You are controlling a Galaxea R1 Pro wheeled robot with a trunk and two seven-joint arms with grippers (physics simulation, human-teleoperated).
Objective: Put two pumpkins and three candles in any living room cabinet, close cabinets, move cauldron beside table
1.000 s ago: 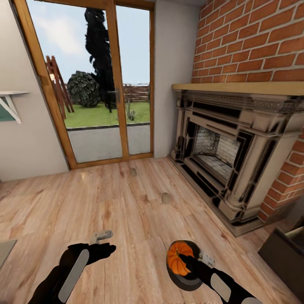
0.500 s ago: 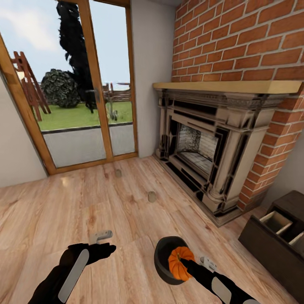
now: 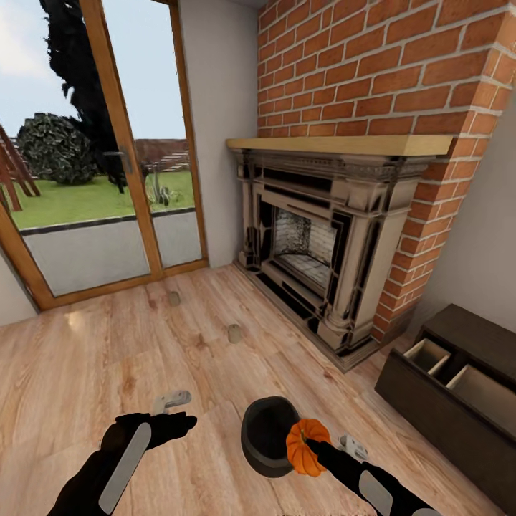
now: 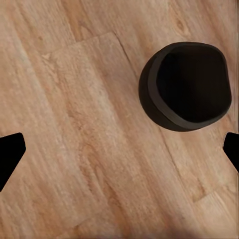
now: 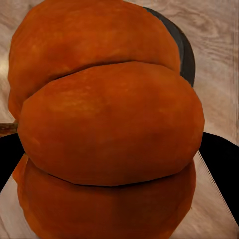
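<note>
Right gripper (image 3: 309, 450) clenched on a pumpkin (image 3: 307, 447), carried low over the floor (image 3: 107, 358), just beside and partly over the rim of the cauldron (image 3: 266, 434). In the right wrist view, pumpkin (image 5: 107, 129) pressed up close to the lens, cauldron rim (image 5: 183, 50) peeking out behind. Left gripper (image 3: 172, 401) empty, fingers spread wide, hovering above bare boards; dark fingertips (image 4: 11, 152) at either edge of the left wrist view, cauldron (image 4: 188, 85) well off between them on the floor.

Two candles (image 3: 234, 333) standing on the boards ahead, the farther one (image 3: 173, 298) nearer the glass door (image 3: 107, 179), both well apart from the grippers. Third candle and second pumpkin not to be found here. Cabinet (image 3: 459, 401) at right past the fireplace (image 3: 315, 236), top drawer pulled out, pale compartments (image 3: 428, 356) showing.

Pumpkin likely light, hard-shelled and smooth, ribbed: best pinched across the belly with pads seated in the grooves, not by the stem, which could snap or slip. Round form apt to roll once let go, so worth setting down low in a drawer compartment. Candles probably light and stiff, easy to topple; side pinch around the mid-body advisable. Cauldron bulkier and likely heavier, too wide to span: rim pinch, or a push along the floor, as the safer bet.
</note>
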